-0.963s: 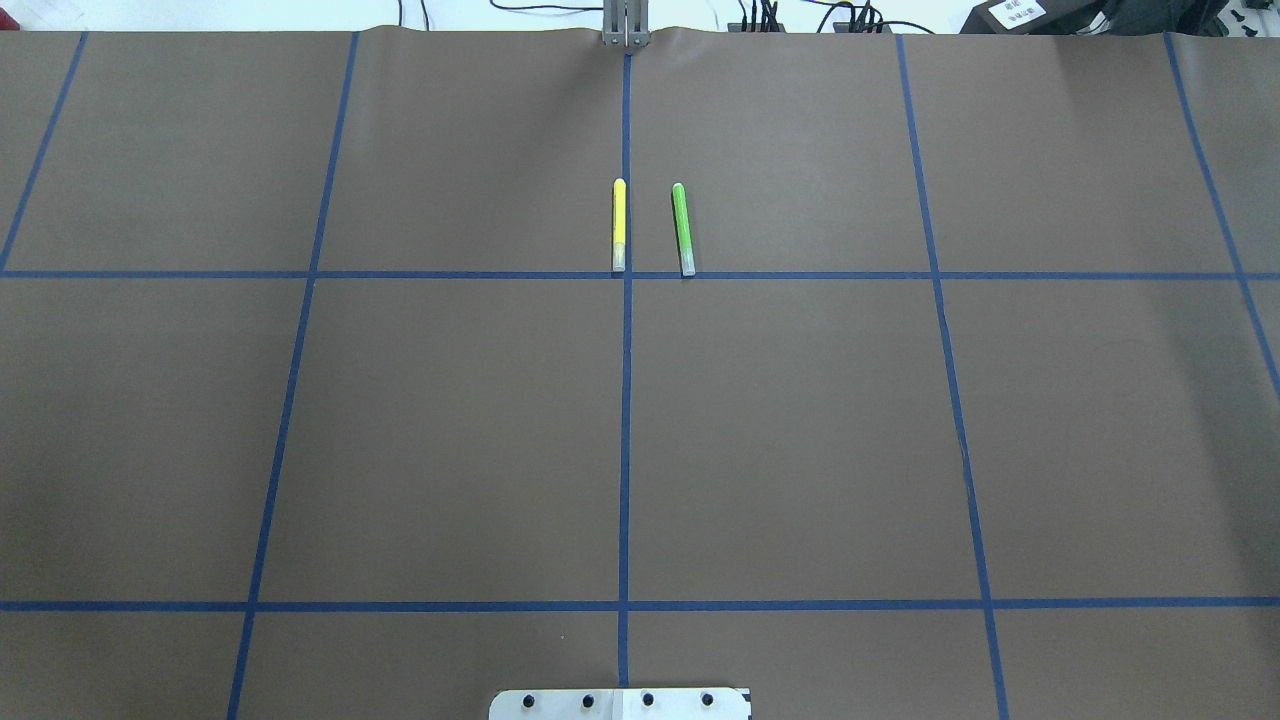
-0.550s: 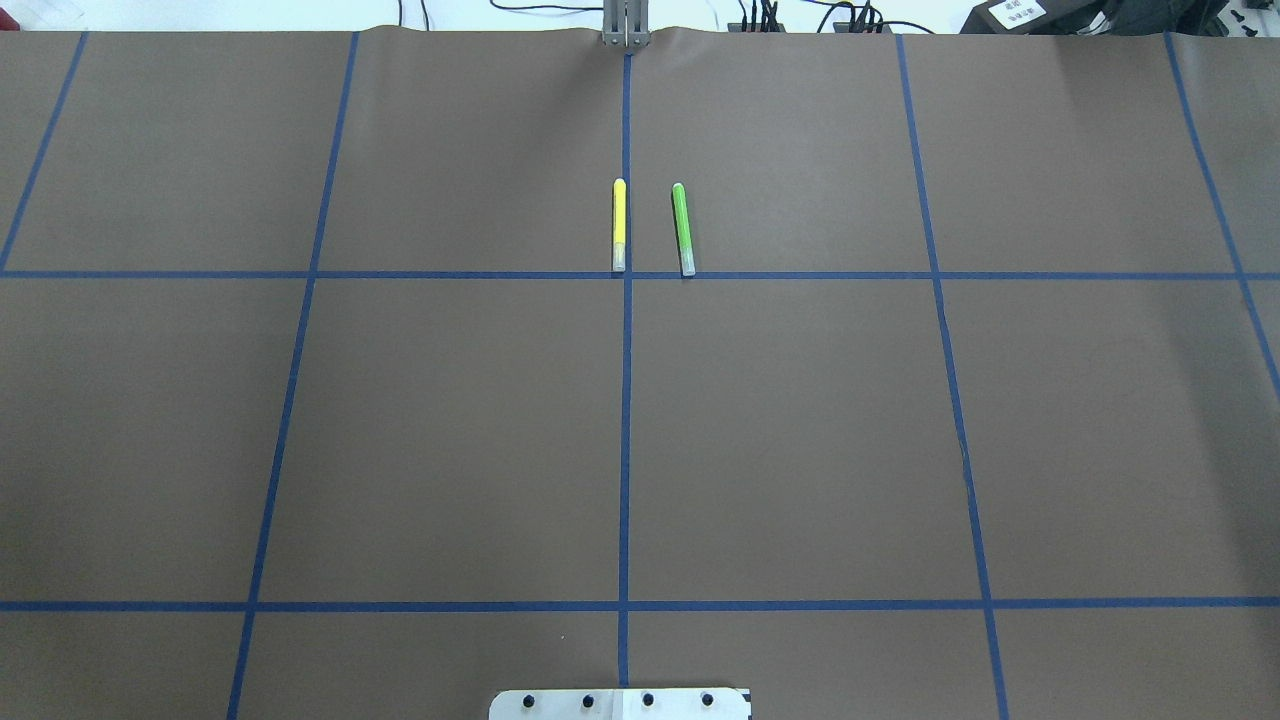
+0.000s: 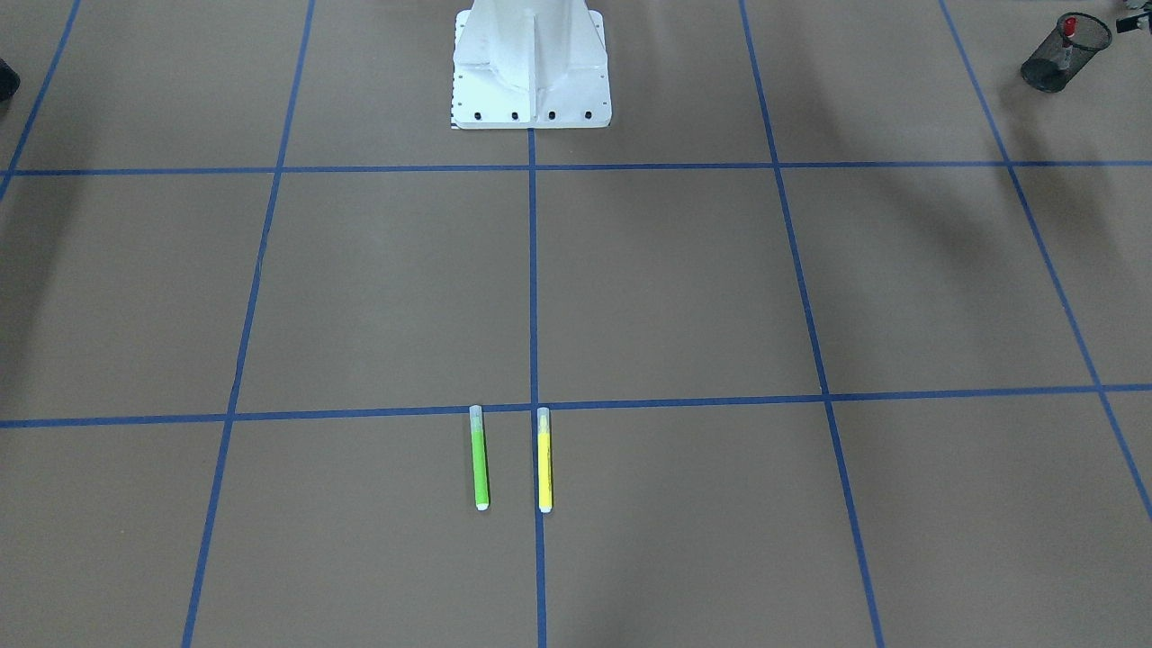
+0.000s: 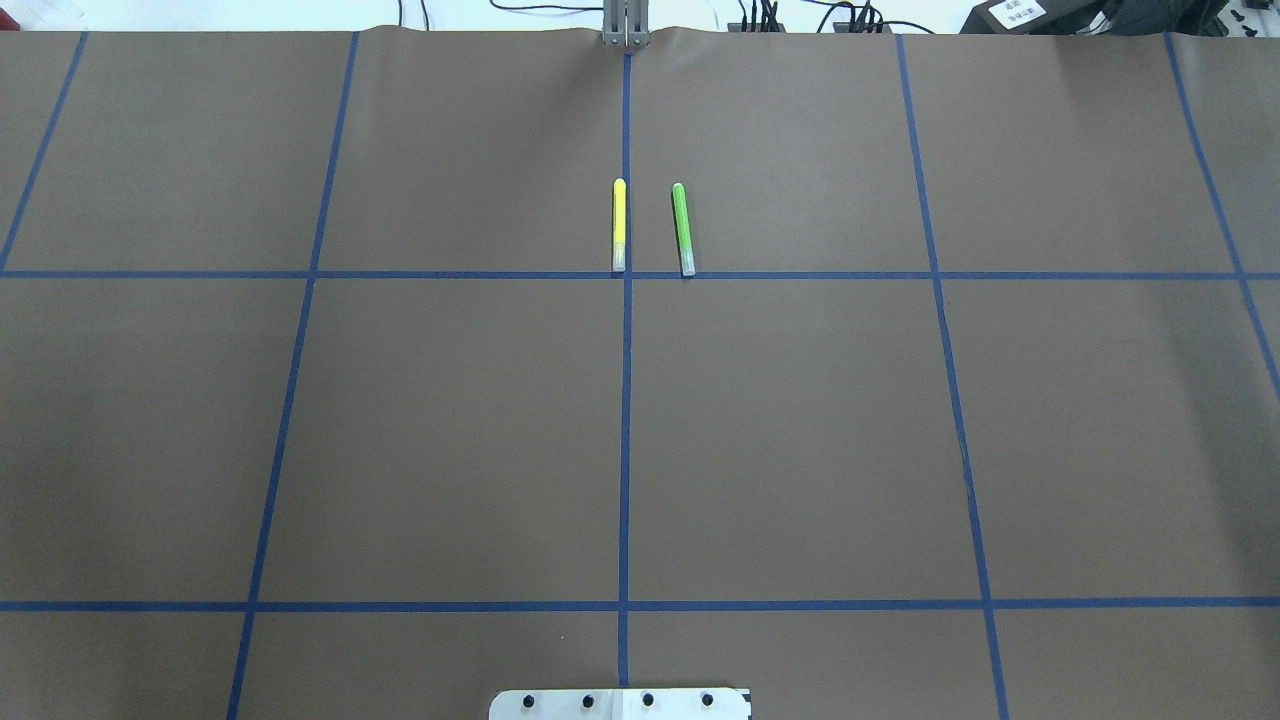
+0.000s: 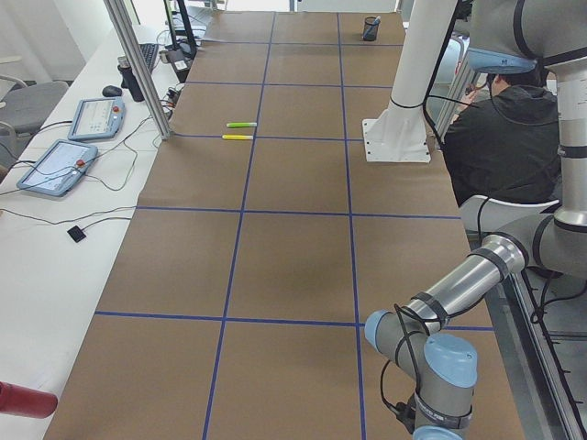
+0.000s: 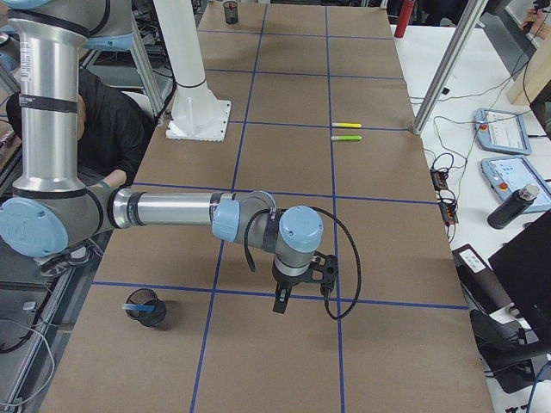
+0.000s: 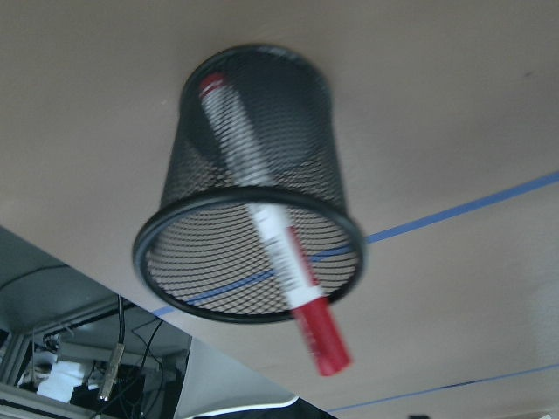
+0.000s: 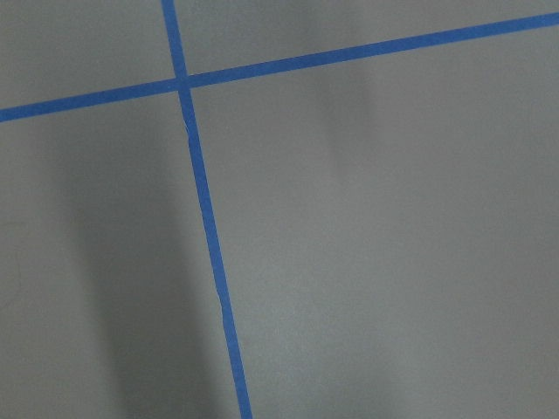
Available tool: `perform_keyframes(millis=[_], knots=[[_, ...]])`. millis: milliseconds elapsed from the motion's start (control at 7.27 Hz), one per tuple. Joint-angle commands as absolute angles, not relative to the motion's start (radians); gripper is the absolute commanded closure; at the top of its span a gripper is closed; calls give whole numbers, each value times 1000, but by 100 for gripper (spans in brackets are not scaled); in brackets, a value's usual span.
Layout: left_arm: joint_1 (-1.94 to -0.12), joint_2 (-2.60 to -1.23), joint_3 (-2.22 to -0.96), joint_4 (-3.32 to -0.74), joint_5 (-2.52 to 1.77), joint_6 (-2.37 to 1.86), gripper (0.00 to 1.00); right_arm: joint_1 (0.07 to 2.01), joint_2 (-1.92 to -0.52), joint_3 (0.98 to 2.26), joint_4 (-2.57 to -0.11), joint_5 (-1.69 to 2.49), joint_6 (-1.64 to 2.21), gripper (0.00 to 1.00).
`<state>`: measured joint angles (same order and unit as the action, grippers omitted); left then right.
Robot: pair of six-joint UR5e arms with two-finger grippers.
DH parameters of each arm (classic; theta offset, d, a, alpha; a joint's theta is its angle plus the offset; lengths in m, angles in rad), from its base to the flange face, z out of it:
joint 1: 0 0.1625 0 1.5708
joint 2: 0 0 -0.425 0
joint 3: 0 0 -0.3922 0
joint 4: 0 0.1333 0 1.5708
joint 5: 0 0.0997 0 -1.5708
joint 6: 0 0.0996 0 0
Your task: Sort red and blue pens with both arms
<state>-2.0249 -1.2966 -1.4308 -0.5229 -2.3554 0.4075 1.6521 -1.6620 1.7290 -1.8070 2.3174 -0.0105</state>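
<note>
At the lower left of the exterior right view, the blue highlighter (image 6: 136,305) lay inside a black mesh cup (image 6: 157,317). The right gripper (image 6: 278,303) hung over the table (image 6: 387,344) to the right of it, and its jaws were open. Farther up, the green highlighter (image 6: 346,138) and yellow highlighter (image 6: 347,126) lay side by side, not touching. The red marker (image 7: 275,244) leaned in a second mesh cup (image 7: 297,140) at the centre of the left wrist view, its cap poking out. The left gripper's jaws were open.

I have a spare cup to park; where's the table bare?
The squares between the base and the yellow highlighter and green highlighter are bare. Crowded ends: the mesh cup holding the red marker, and the right arm.
</note>
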Motion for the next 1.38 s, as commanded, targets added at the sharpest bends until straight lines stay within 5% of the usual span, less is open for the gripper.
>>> perform_keyframes(millis=[0,275,826,1239], knots=[[-2023,-1402,-1523,-546,-2356,408,0,1652,-1651,1746,-1807,2321,-8,0],[-2017,-1405,-1659,-799,-2356,407,0,1651,-1648,1762,-1806,2393,-11,0],[-1939,-1442,-1667,-1266,-2399,396,0,1646,-1654,1746,-1732,2387,-18,0],[-1806,-1463,-1669,-1444,-2402,279,0,1646,-1652,1597,-1576,2390,-12,0]])
